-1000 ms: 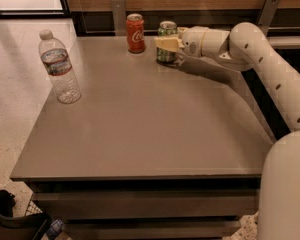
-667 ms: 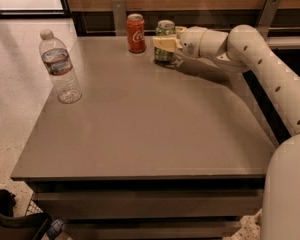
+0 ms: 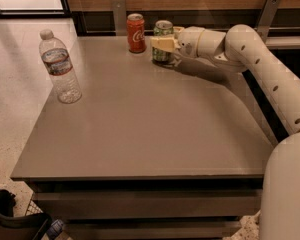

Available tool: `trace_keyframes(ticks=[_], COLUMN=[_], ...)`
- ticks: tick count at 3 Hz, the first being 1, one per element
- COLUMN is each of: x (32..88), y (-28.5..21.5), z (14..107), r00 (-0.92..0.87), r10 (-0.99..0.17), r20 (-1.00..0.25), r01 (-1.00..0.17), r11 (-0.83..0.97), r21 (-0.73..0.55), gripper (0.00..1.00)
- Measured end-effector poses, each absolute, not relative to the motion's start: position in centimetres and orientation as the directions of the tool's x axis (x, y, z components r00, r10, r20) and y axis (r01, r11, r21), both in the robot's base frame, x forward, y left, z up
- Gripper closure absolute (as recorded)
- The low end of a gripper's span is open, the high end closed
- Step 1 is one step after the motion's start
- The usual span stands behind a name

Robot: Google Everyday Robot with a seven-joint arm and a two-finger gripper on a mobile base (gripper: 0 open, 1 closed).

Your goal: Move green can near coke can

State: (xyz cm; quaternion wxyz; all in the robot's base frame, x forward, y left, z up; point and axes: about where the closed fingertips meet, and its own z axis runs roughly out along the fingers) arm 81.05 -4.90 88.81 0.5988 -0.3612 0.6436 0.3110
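Note:
The green can [image 3: 162, 30] stands upright at the far edge of the grey table [image 3: 140, 129], a little right of the red coke can [image 3: 136, 32]. A narrow gap separates the two cans. My gripper [image 3: 164, 43] reaches in from the right with its cream fingers [image 3: 163, 43] across the green can's body, opening. The can's base is at the table surface.
A clear plastic water bottle [image 3: 60, 67] stands upright near the table's left edge. A wood-panelled wall with metal brackets [image 3: 118, 15] runs right behind the cans. My white arm [image 3: 270, 74] stretches along the table's right side.
The gripper and the green can have shifted slightly left, closer to the coke can. The bottle and coke can have not moved.

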Motion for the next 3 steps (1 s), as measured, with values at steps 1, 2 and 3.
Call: trace_keyframes(ticks=[1, 2, 3], x=[81.05, 81.05, 81.04], y=[-4.43, -4.2, -4.19], z=[88.74, 88.71, 88.71], r00=[-0.022, -0.023, -0.023], r10=[-0.092, -0.091, -0.091], r20=[-0.996, -0.996, -0.996], r01=[-0.841, -0.843, -0.843], r11=[0.54, 0.538, 0.538], r21=[-0.031, -0.03, -0.03], gripper=[0.1, 0.0, 0.0])
